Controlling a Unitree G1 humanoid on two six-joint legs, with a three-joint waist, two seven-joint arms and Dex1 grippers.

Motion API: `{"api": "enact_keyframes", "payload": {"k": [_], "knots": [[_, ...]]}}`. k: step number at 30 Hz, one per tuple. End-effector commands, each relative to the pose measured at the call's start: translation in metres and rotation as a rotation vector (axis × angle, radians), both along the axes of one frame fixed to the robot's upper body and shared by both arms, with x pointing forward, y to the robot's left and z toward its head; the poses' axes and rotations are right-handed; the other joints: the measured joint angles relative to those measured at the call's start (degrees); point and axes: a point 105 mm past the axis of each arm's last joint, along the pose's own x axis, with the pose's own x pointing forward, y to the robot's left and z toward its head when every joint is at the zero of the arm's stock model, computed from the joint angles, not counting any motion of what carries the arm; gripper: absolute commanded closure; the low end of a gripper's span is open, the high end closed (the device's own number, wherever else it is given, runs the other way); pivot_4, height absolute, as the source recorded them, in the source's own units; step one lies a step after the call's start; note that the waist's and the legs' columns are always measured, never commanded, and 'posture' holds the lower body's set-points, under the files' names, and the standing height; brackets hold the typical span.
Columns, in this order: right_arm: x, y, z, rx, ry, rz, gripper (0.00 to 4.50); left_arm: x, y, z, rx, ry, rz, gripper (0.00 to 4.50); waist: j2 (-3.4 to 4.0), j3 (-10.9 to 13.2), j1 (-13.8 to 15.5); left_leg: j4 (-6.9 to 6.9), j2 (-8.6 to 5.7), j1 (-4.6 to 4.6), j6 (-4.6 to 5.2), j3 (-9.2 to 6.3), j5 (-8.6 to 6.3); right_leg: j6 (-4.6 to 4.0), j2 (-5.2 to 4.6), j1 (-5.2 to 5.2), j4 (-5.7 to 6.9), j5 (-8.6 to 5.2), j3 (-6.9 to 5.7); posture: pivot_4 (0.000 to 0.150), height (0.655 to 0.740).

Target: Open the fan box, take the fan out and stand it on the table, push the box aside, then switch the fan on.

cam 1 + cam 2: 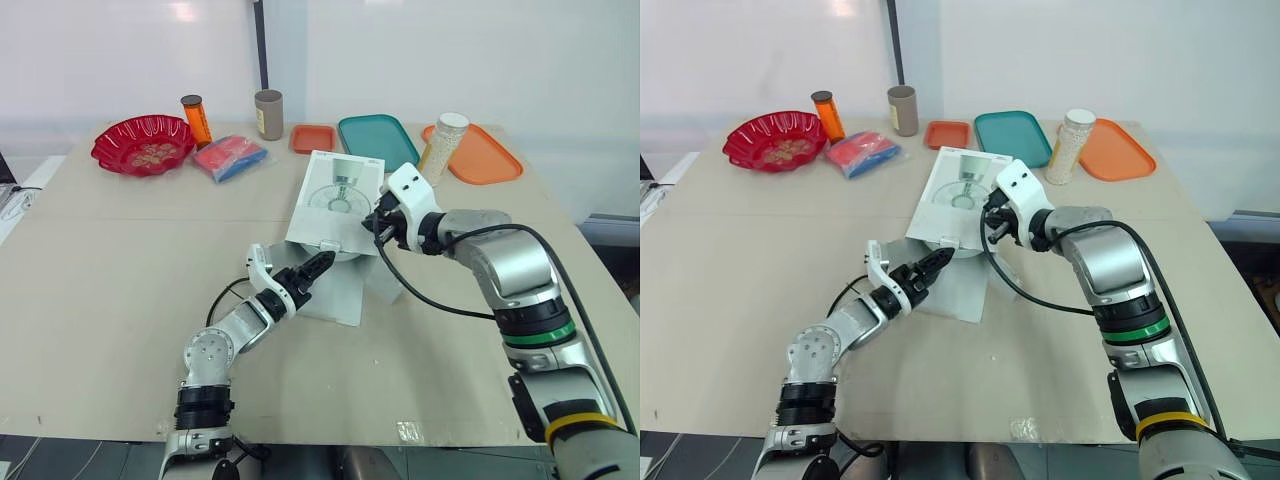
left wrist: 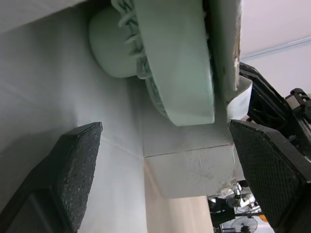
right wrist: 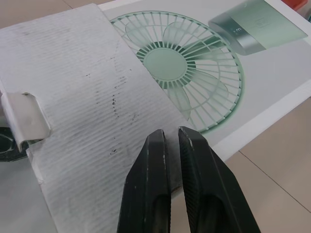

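We see the fan box (image 1: 335, 200) in the middle of the table (image 1: 120, 290), its printed top tilted up at the near end. The pale green fan (image 2: 175, 63) sits inside the box and shows at that near opening. Our left gripper (image 1: 316, 268) is at the opening, fingers (image 2: 73, 170) spread wide. Our right gripper (image 1: 378, 226) is at the box's right edge, fingers (image 3: 155, 184) pressed together with nothing between them, just over the box's bare cardboard flap (image 3: 82, 97). A teal tray (image 1: 378, 140) lies beyond the box.
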Motion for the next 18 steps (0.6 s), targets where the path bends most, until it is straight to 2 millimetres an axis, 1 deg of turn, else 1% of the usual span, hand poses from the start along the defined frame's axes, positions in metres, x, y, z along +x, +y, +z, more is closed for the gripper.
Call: {"api": "enact_keyframes", "payload": {"k": [1,3,7,11,17,18], "knots": [[-0.0006,-0.0024,0.0154,-0.003,-0.051,-0.004,4.11,0.008,-0.0129,0.0091,-0.026,-0.017,0.004,0.07,0.0,0.0,0.0,0.0,0.0,0.0,0.0,0.0,0.0,0.0,0.0,0.0,-0.01,0.0,0.0,0.15,0.74],[-0.001,-0.0029,0.0148,-0.004,-0.051,-0.005,4.11,0.0094,-0.0128,0.0078,-0.026,-0.012,0.01,0.07,0.0,0.0,0.0,0.0,0.0,0.0,0.0,0.0,0.0,0.0,0.0,0.0,-0.01,0.0,0.0,0.15,0.74],[-0.002,-0.0033,0.0127,-0.009,-0.047,-0.004,4.11,0.0122,-0.0163,0.0083,-0.038,-0.009,0.011,0.93,-0.01,0.0,0.0,-0.01,0.0,0.0,0.0,0.0,0.0,0.01,0.0,0.0,-0.02,0.0,0.0,0.15,0.74],[-0.002,-0.0022,0.0116,-0.014,-0.047,-0.001,4.11,0.0133,-0.0184,0.0116,-0.075,-0.006,0.011,0.93,-0.01,0.0,0.0,-0.01,-0.01,0.0,-0.02,0.0,0.01,0.01,0.0,0.0,-0.01,0.0,0.0,0.15,0.74],[-0.0019,-0.0006,0.0104,-0.018,-0.047,0.003,4.11,0.0165,-0.0148,0.0114,-0.11,0.01,0.029,0.93,-0.02,0.0,0.0,-0.04,-0.01,0.0,-0.02,0.0,0.01,0.02,0.0,0.0,-0.02,-0.01,0.0,0.15,0.74],[-0.002,-0.0005,0.0103,-0.016,-0.046,0.003,4.11,0.0164,-0.0147,0.0118,-0.112,0.008,0.027,1.2,-0.02,0.0,0.0,-0.04,-0.01,0.0,-0.02,0.0,0.01,0.02,0.0,-0.01,-0.02,-0.01,0.0,0.15,0.74]]}}
